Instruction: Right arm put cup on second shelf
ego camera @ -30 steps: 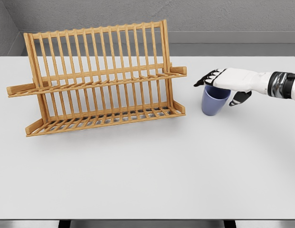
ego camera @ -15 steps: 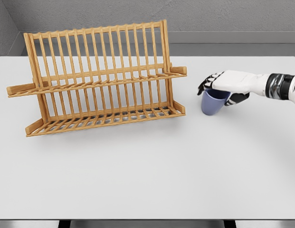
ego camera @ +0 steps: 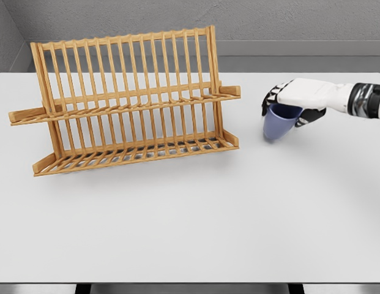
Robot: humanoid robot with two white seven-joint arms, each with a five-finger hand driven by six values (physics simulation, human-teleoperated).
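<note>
Near the right edge of the white table (ego camera: 196,214), toward its far side, the right hand (ego camera: 297,97) comes in from the right with its fingers curled over the rim of the blue cup (ego camera: 279,122), gripping it from above. The cup is tilted, its base swung toward the table's left side, and it looks to be just clear of the surface, though contact at the bottom is hard to rule out. It hangs near the right end of the wooden dish rack (ego camera: 128,101), apart from it. The rack stands on the left half of the table, its lower tier close to the surface and its second shelf (ego camera: 125,107) running across the middle of the slats. No left arm shows in the head view.

By my reading, the grasp is made and the lift is in hand; the carry to the rack is not yet done. The next move calls for raising the cup above the level of the second shelf, travelling toward the table's left side past the rack's protruding end rail, righting the tilt, and lowering the cup onto the slats before opening the fingers.
</note>
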